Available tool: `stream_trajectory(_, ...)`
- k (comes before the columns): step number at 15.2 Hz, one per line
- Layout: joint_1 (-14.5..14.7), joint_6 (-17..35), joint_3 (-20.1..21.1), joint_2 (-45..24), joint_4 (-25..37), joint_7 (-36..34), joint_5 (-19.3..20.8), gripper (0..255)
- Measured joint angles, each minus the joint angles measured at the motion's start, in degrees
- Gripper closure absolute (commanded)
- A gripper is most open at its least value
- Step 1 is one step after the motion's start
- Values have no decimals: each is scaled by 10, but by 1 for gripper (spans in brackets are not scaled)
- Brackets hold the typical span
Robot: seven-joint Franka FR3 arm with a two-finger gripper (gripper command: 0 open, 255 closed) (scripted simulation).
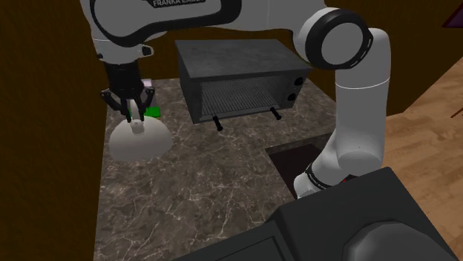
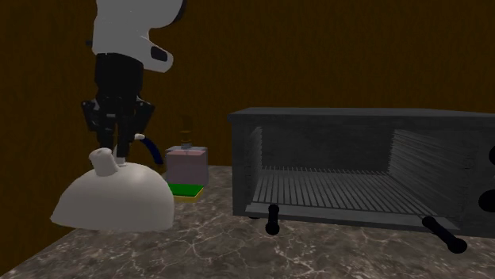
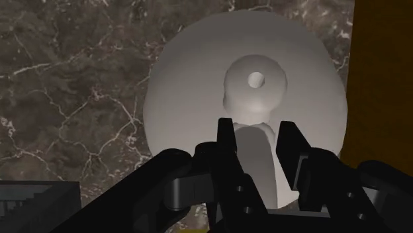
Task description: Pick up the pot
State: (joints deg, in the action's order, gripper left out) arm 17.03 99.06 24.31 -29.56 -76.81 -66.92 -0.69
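Observation:
The pot [image 1: 139, 141] is a plain white dome with a knobbed handle on top. It rests on the dark marble counter [image 1: 200, 193] near the shoulder view's left edge. My black gripper [image 1: 138, 115] comes straight down onto it. In the wrist view the gripper [image 3: 255, 136] has its two fingers apart on either side of the handle stem [image 3: 255, 155], and the round knob [image 3: 255, 81] lies just beyond the fingertips. In the second exterior view the pot [image 2: 113, 202] sits flat on the counter with the gripper [image 2: 123, 152] on its top.
A dark toaster oven [image 1: 241, 78] stands open at the back of the counter, its door handle pegs [image 2: 274, 219] sticking out. A small box [image 2: 187, 165] and a green pad [image 2: 186, 190] lie just behind the pot. The counter's edge meets a brown wall beside the pot.

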Motion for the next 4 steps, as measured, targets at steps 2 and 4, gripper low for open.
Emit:
stream_trajectory(2, 0, -12, 0, 2, 10, -1, -1, 255)
stream_trajectory(4, 2, -24, 1, 1, 24, -3, 0, 255)
